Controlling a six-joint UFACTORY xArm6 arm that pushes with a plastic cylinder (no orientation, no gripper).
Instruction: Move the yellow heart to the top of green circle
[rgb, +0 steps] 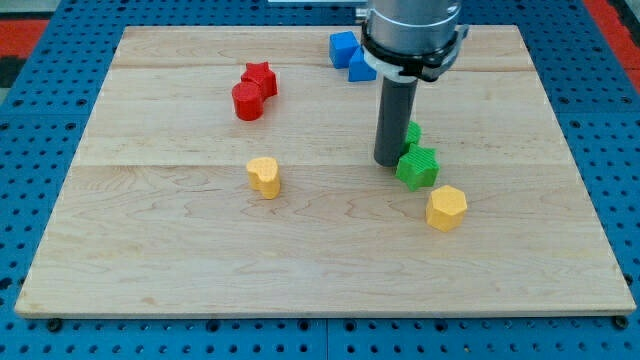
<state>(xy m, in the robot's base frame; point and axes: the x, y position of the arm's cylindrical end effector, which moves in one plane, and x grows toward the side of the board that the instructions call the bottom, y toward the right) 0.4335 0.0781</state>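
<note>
The yellow heart (264, 176) lies on the wooden board (200, 260), left of centre. The green circle (412, 132) is mostly hidden behind my rod, right of centre; only its right edge shows. A green star (418, 167) sits just below it. My tip (389, 163) rests on the board just left of the green star and touching or nearly touching it. The tip is well to the right of the yellow heart.
A yellow hexagon (446, 208) lies below and right of the green star. A red star (260, 78) and a red cylinder (248, 101) sit together at upper left. Two blue blocks (344, 47) (361, 66) lie at the top centre by the arm.
</note>
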